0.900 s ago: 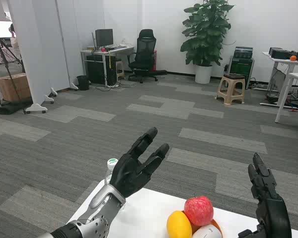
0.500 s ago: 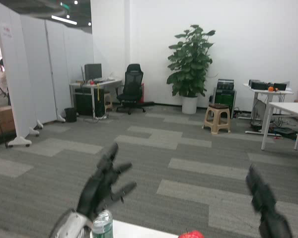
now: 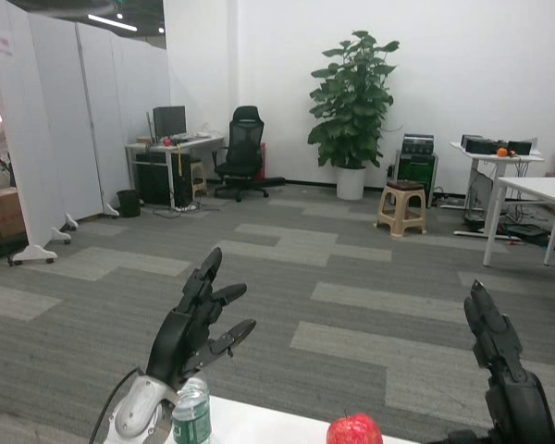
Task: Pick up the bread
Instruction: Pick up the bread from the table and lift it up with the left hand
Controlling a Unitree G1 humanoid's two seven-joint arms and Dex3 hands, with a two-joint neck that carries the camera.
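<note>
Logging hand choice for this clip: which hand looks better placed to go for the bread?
Cannot be settled: no bread is in view. Left hand and right hand are both raised, holding nothing. Only a bottle and an apple show at the table edge.

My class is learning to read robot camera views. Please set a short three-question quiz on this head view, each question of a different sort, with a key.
1. True or false: the left hand holds the green-capped bottle.
2. Multiple choice: which fruit shows at the bottom edge, on the white table? A) banana B) red apple C) pear
3. Short answer: is the bread in view?

Key
1. False. The left hand is raised above the bottle, fingers spread, holding nothing.
2. B. Only its top shows.
3. No. The view points out over the room, so little of the table shows. The right hand is also raised, holding nothing.
</note>
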